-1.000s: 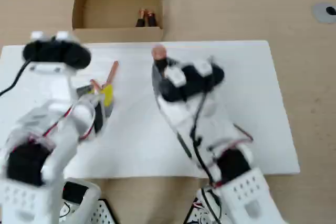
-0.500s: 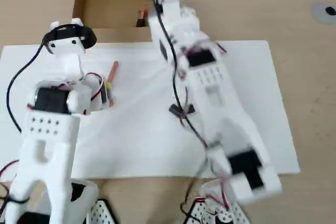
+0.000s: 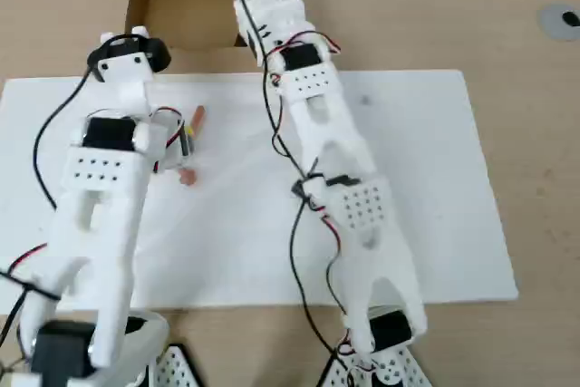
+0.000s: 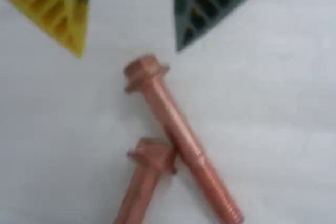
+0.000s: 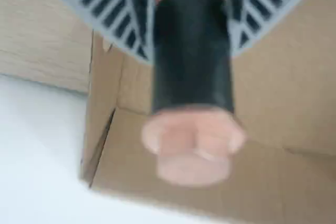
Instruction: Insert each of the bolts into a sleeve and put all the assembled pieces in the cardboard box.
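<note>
Left of centre in the high view, the left tool [image 4: 128,51] hangs with its fingers spread over two copper-coloured bolts lying on the white sheet [image 3: 426,188] that covers the worktop. The first bolt [image 4: 181,137] lies slantwise. The head of the second bolt [image 4: 144,177] appears to rest against the first one's shank. Both look like stiff, smooth metal, so they would probably roll or skid if nudged. The plain shank just below the head seems the surest place to take hold, leaving the threaded end free for a sleeve.

Further right and toward the top of the frame, the right tool [image 5: 191,51] is over the cardboard box [image 3: 199,61]. It pinches a black sleeve [image 5: 191,77] with a bolt head [image 5: 191,145] poking from its end. The sleeve looks matte and probably grips better than the bare bolt.

No writing or label is legible on any of these.
</note>
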`<state>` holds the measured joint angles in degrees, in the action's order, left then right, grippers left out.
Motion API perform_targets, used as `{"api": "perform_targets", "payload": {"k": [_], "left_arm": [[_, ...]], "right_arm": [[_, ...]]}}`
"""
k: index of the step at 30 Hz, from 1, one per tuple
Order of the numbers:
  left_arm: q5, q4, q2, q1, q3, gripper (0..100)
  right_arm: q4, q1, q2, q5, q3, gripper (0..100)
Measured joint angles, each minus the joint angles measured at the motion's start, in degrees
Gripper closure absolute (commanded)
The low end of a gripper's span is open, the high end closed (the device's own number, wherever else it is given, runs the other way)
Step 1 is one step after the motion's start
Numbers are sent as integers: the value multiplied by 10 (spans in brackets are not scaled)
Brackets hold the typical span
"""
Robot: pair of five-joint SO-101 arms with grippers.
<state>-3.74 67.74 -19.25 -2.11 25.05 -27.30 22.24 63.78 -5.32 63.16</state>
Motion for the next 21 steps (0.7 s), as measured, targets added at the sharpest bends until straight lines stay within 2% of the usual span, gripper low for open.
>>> {"api": "perform_targets", "payload": {"k": [3, 7, 9, 13, 21], "left_arm": [[0, -28, 45, 2, -10, 872], [0, -66, 125, 20, -64, 872], [0, -71, 181, 30, -106, 872], [0, -58, 303, 36, -204, 873], [0, 56, 505, 36, -439, 874]], "right_arm": [[-16, 0, 91, 8, 100, 959], [-47, 0, 153, 9, 171, 793], [-61, 0, 158, 9, 183, 745], [-65, 0, 156, 9, 204, 737], [-93, -15, 157, 9, 209, 737]]}}
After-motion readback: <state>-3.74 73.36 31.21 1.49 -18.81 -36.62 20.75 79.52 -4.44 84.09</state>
